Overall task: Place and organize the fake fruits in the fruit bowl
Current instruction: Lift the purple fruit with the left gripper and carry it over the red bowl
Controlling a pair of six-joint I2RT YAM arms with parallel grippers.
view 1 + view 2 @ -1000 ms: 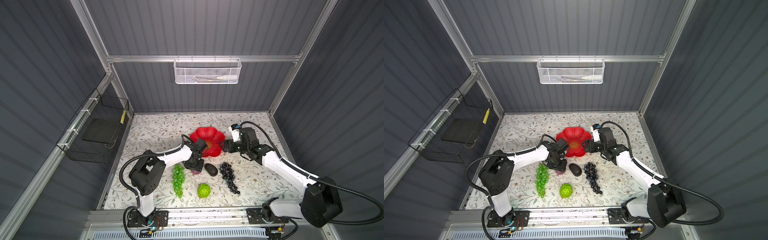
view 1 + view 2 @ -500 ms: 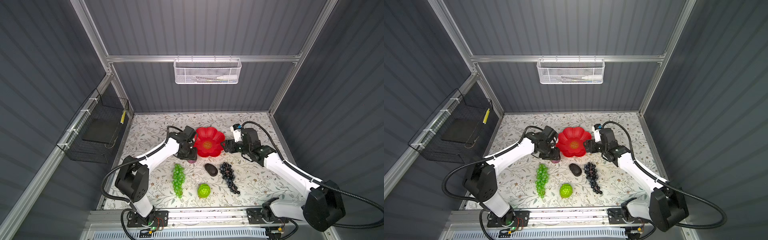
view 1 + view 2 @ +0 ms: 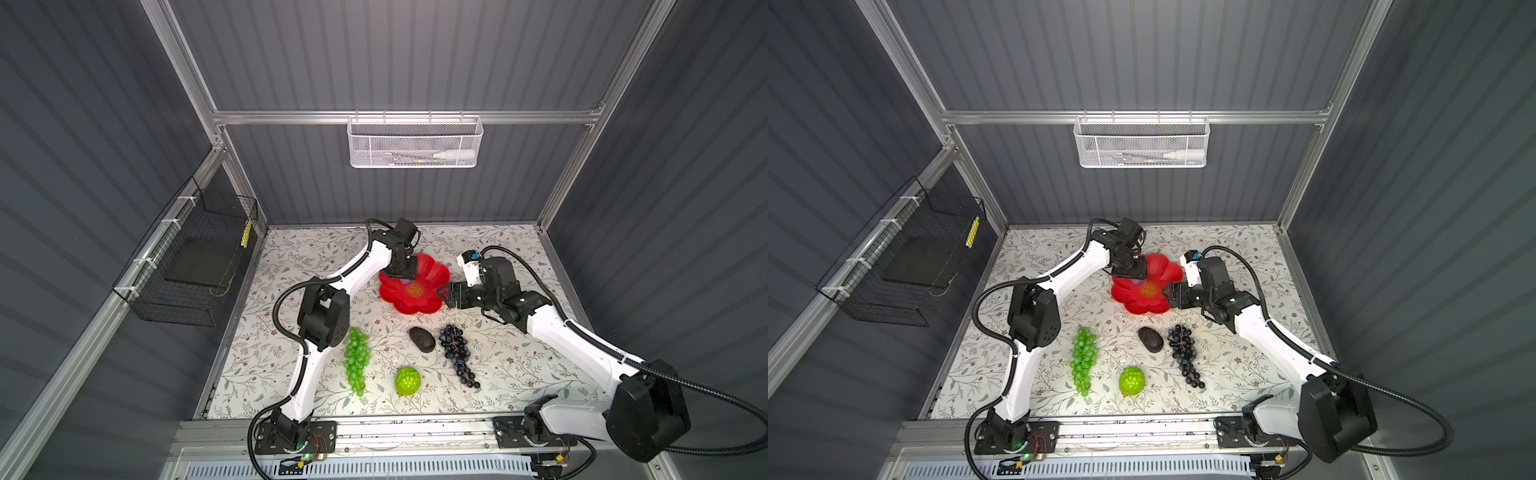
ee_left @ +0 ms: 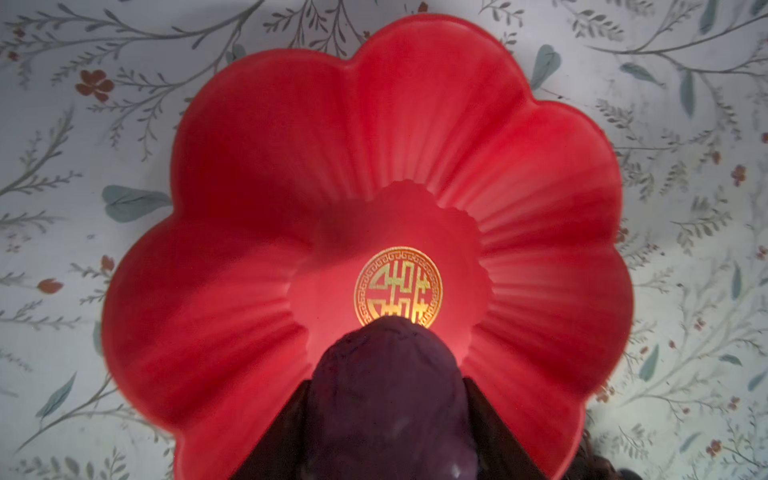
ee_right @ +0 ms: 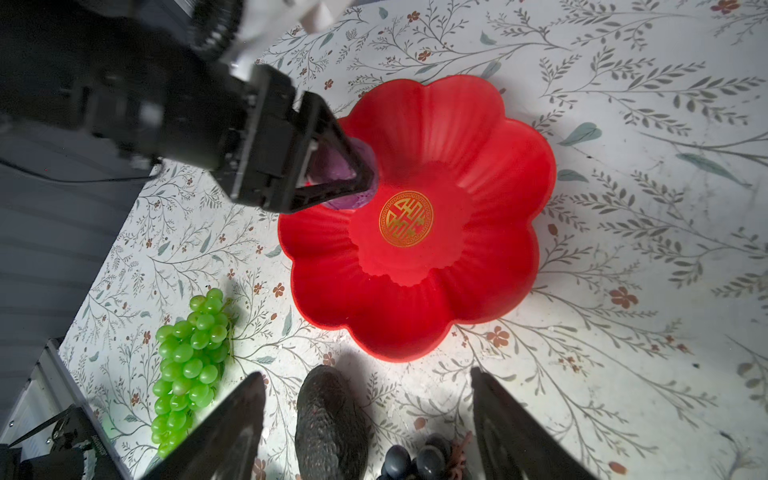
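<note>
While in gripper [image 3: 402, 279], fruit [image 4: 386, 399] over bowl [image 4: 415, 124]

The left arm [image 3: 365, 266] and right arm [image 3: 582, 345] share glossy white link shells between chunky black joint housings, ribbed black cable conduits [image 3: 277, 311] (the right wrist's camera block [image 3: 467, 266] is white, the left's black), and black triangular-fingered ends, the left pincer [image 3: 402, 279] and right pincer [image 3: 444, 293].

You are in a robot lab cell: grey panel walls [image 3: 415, 54], aluminium frame [image 3: 291, 117], white mesh basket [image 3: 414, 143], floral tabletop [image 3: 519, 365].
</note>
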